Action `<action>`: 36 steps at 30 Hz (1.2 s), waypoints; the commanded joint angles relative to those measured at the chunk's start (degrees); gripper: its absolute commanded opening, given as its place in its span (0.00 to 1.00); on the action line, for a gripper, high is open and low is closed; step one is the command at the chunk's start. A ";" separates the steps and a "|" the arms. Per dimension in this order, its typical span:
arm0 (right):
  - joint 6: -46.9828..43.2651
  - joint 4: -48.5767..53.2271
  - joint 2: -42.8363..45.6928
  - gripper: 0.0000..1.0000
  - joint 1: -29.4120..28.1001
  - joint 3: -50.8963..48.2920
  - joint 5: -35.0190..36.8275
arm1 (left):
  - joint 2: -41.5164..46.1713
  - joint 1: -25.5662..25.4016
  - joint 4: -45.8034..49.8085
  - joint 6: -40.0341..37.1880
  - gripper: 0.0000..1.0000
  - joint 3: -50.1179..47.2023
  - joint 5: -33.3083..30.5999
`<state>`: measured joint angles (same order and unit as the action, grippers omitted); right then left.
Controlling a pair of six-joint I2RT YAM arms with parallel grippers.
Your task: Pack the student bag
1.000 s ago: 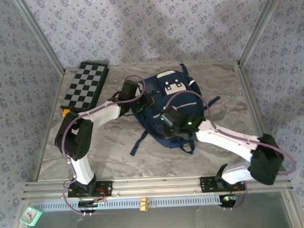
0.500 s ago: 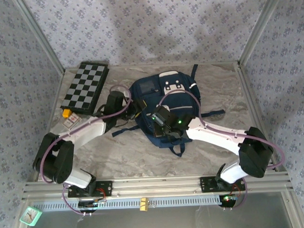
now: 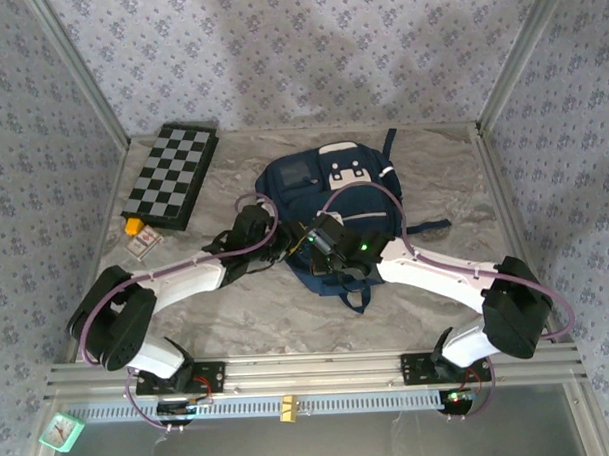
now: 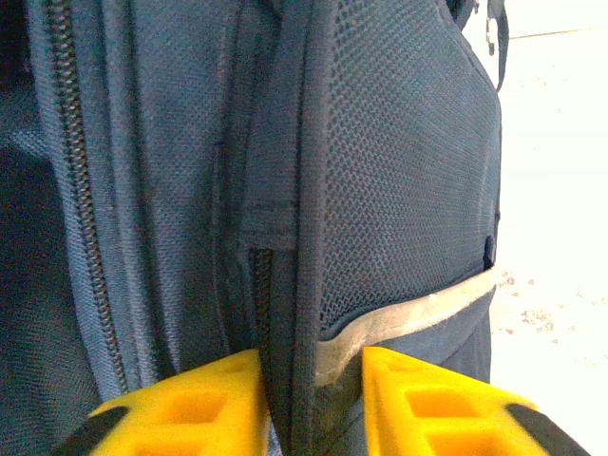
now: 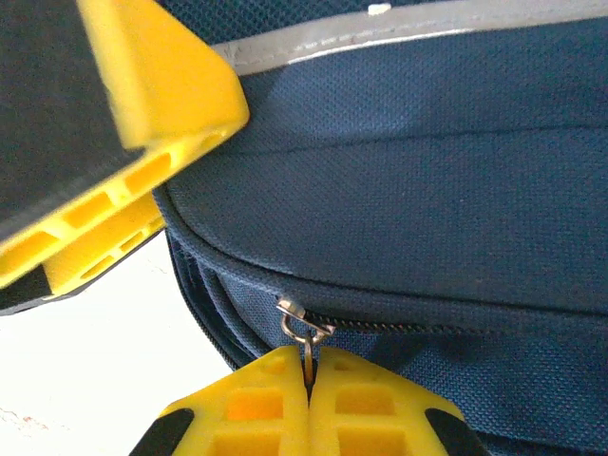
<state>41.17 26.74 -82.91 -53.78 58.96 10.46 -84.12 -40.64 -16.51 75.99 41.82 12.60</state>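
The student bag [image 3: 333,192] lies flat in the middle of the marble table, navy with white patches. Both grippers meet at its near left corner. My left gripper [image 3: 282,246] is closing over a fold of the bag's side seam and grey-trimmed mesh pocket [image 4: 399,171]; the fabric fills the gap between its yellow fingers [image 4: 209,399]. My right gripper [image 3: 312,240] is shut on the metal zipper pull [image 5: 306,332] of the bag [image 5: 427,190], fingertips pressed together [image 5: 308,366]. The left gripper's yellow fingers [image 5: 142,123] show at the upper left of the right wrist view.
A black-and-white chessboard [image 3: 173,173] lies at the back left. A small orange item [image 3: 132,226] and a flat packet [image 3: 145,244] sit by its near end. Bare table [image 3: 438,313] stretches to the front right. Metal frame posts bound the table's sides.
The bag has settled flatter and shifted slightly back. My left gripper let go, slid toward the front along the bag's near left edge and is closing on the side seam. The right gripper kept hold of the zipper pull.
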 commanded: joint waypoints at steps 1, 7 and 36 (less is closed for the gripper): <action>0.23 2.50 0.92 0.00 -0.83 0.50 2.52 | -0.41 -1.11 -2.97 0.77 0.23 0.43 -3.07; -2.54 9.08 4.53 0.00 -1.09 -0.31 5.44 | 1.65 1.77 7.54 -4.61 0.01 2.16 -6.04; -5.64 5.82 2.68 0.00 0.09 -0.53 -1.29 | 3.98 16.22 13.26 -14.83 0.51 5.80 10.43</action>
<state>35.09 32.45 -79.83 -53.49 57.76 9.98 -86.72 -20.16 -3.05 56.97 49.91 27.59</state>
